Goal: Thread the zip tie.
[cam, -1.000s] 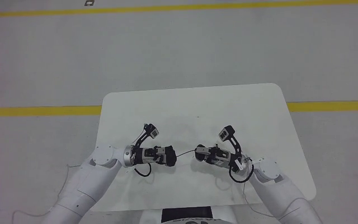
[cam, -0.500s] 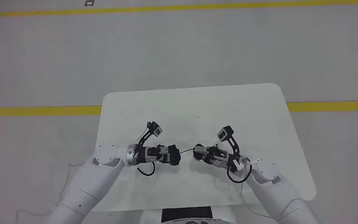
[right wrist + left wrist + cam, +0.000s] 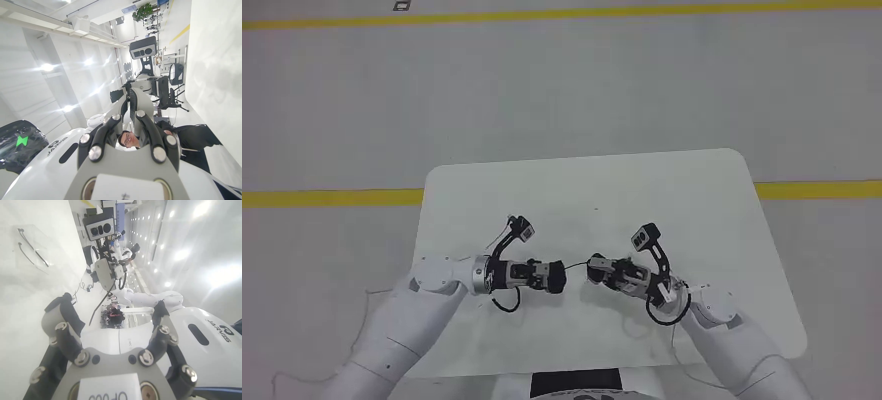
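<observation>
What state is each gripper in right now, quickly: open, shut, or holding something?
Left gripper: open, holding nothing.
Right gripper: shut on the zip tie.

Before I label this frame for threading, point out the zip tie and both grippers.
zip tie (image 3: 99, 303), left wrist view, middle of the strap.
left gripper (image 3: 112, 298), left wrist view, midway between its open fingers.
right gripper (image 3: 129, 94), right wrist view, midway between its shut fingers.
</observation>
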Tool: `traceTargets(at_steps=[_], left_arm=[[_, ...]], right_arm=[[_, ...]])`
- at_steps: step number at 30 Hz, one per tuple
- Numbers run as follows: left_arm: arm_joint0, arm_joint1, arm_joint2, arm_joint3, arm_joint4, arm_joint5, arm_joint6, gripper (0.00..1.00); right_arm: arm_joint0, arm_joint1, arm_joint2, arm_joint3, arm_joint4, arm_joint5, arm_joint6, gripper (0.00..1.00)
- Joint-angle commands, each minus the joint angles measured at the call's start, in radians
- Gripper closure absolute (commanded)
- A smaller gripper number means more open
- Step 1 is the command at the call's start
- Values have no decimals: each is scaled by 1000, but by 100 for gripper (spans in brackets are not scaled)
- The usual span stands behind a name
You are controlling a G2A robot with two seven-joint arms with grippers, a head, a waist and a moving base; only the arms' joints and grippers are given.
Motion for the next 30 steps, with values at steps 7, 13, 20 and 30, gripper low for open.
traceTargets(at_steps=[7, 13, 20, 30], left_arm=[[2, -10, -18, 27, -61, 0, -56, 0], [-7, -16, -22, 38, -55, 0, -89, 0], [0, -16, -12, 34, -54, 0, -53, 0], [-16, -21, 9, 55, -96, 0, -88, 0]], right_arm=[[3, -1, -4, 15, 47, 14, 49, 100], [6, -1, -6, 19, 53, 18, 63, 100], [7, -3, -10, 14, 56, 33, 39, 100], [11, -7, -20, 21, 81, 36, 50, 100]])
